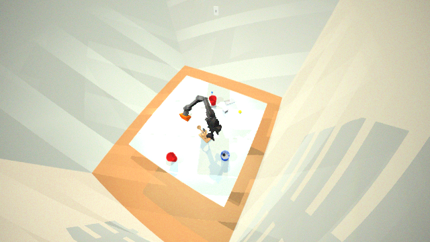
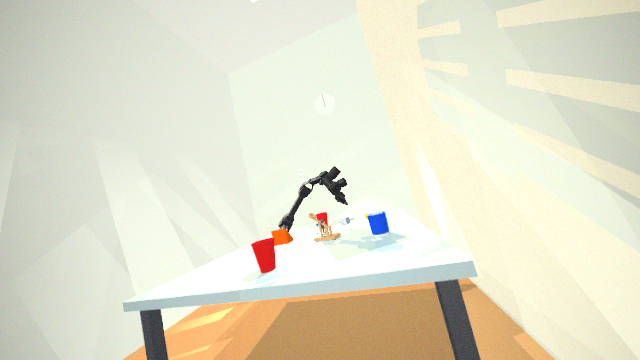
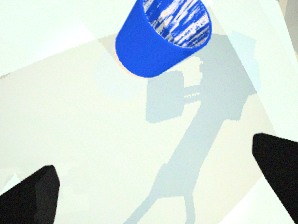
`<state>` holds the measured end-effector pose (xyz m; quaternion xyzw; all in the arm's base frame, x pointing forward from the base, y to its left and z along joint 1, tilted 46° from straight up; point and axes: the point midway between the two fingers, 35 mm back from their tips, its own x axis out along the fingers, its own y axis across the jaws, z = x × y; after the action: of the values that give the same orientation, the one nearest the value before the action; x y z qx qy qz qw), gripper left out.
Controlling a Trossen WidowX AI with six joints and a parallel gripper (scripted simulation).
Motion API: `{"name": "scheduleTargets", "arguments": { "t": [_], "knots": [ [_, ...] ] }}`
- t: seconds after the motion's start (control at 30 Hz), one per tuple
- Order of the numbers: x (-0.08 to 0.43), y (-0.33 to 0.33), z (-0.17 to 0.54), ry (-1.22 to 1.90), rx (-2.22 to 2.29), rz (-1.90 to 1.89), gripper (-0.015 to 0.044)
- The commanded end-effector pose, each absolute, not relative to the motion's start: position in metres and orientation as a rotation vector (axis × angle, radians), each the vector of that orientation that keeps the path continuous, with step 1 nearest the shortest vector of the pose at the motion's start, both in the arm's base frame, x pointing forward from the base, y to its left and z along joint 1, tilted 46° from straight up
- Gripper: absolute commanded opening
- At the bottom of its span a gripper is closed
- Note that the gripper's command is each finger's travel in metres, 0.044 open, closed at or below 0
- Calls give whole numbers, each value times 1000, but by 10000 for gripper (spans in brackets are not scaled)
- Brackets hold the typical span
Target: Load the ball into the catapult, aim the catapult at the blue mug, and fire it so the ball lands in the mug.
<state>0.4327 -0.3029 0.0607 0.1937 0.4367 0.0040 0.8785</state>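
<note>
The wooden catapult (image 1: 204, 137) (image 2: 327, 238) stands on the table, its spoon (image 1: 199, 127) (image 2: 312, 216) raised and without a visible ball. The blue mug (image 1: 225, 160) (image 2: 378, 223) (image 3: 147, 52) stands upright, apart from the catapult. A small dark round thing (image 1: 224, 154), which looks like the ball, shows inside the mug in the top view; the wrist view shows only part of the streaked inside and no ball. My gripper (image 1: 215, 136) (image 2: 345, 202) (image 3: 156, 152) is open and empty, high above the table beside the catapult, with the mug ahead of it.
One red cup (image 1: 171, 156) (image 2: 264, 255) stands near the table's front left. Another red cup (image 1: 212, 100) (image 2: 322, 218) stands behind the catapult. A small yellow thing (image 1: 240, 111) and a grey block (image 1: 225, 111) (image 2: 347, 220) lie toward the back right.
</note>
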Motion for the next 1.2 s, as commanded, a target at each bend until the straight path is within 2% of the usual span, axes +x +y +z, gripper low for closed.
{"name": "scheduleTargets", "arguments": {
  "t": [0.0, 0.47, 1.17],
  "knots": [
    [436, -326, 61, 836, 502, -32, 440],
    [436, -400, 59, 580, 833, -102, 440],
    [436, -401, 59, 577, 837, -102, 440]
  ]
}}
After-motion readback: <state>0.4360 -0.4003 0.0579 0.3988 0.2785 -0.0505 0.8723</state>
